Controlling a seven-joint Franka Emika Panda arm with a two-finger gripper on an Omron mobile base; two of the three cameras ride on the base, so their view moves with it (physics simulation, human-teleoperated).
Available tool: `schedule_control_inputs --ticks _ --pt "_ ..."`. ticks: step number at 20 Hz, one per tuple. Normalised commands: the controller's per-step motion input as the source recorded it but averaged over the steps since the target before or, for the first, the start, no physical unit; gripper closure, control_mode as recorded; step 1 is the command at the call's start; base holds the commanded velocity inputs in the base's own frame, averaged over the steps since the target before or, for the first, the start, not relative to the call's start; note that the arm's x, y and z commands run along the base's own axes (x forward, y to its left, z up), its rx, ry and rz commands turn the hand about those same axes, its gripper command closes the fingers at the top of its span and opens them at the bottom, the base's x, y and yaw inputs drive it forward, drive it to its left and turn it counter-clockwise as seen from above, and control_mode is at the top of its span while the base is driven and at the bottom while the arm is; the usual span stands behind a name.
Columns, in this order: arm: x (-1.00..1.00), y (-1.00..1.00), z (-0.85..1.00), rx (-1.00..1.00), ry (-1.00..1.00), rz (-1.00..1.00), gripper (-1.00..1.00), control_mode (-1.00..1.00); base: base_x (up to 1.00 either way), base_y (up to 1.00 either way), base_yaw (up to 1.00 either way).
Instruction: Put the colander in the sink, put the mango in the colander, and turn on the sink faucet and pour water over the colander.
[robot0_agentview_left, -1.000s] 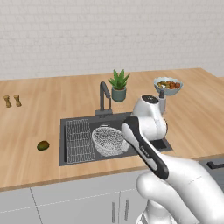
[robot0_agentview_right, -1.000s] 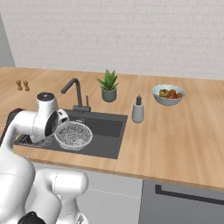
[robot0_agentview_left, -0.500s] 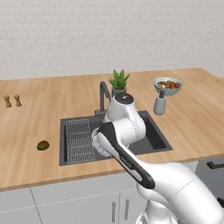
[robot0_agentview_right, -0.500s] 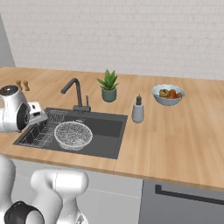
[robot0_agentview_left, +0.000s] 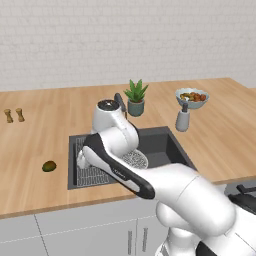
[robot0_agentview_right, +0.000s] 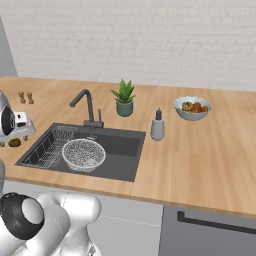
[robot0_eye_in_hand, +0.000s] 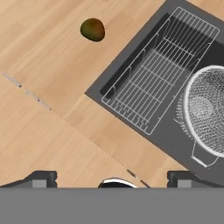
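Now the colander sits in the sink, so the spread, empty end effector must reach the mango at eleven o'clock on the surface.

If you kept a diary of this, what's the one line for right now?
colander: in sink | mango: on counter, left of sink | tool: open, empty, over counter
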Motion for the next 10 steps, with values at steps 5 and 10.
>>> schedule_control_inputs --ticks 5,10 --pt "0.21 0.62 0.0 0.0 0.07 0.0 -1.0 -1.0 0.0 0.0 0.0" --pt "0.2 0.56 -0.06 -0.04 0.03 0.0 -1.0 -1.0 0.0 0.0 0.0"
